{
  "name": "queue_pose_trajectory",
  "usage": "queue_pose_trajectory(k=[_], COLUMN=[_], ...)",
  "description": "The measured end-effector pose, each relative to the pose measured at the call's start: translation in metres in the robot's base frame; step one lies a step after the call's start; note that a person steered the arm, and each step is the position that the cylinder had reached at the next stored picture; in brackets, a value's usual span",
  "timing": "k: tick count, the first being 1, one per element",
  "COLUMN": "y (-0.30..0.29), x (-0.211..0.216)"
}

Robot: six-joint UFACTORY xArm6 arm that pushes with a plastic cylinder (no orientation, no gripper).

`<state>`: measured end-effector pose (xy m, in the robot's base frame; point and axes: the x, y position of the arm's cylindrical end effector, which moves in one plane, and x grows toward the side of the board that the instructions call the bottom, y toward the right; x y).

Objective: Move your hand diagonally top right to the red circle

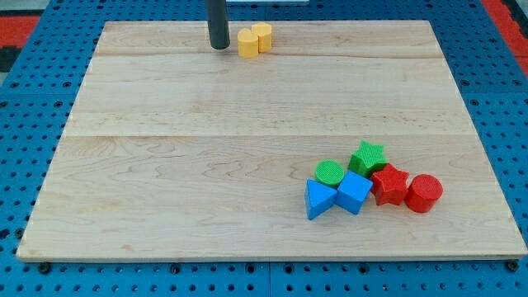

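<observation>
The red circle block stands at the view's lower right, at the right end of a cluster. Touching its left side is a red star. My tip is a dark rod end near the view's top, left of centre, far up and left of the red circle. It stands just left of a yellow hexagon and a yellow heart, close to the heart without clearly touching it.
The cluster also holds a green star, a green circle, a blue cube and a blue triangle. The wooden board lies on a blue pegboard surface.
</observation>
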<state>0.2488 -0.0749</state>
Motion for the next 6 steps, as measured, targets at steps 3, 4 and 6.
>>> queue_pose_trajectory(k=[3, 4, 6], y=[0.000, 0.036, 0.261], x=[0.012, 0.066, 0.158])
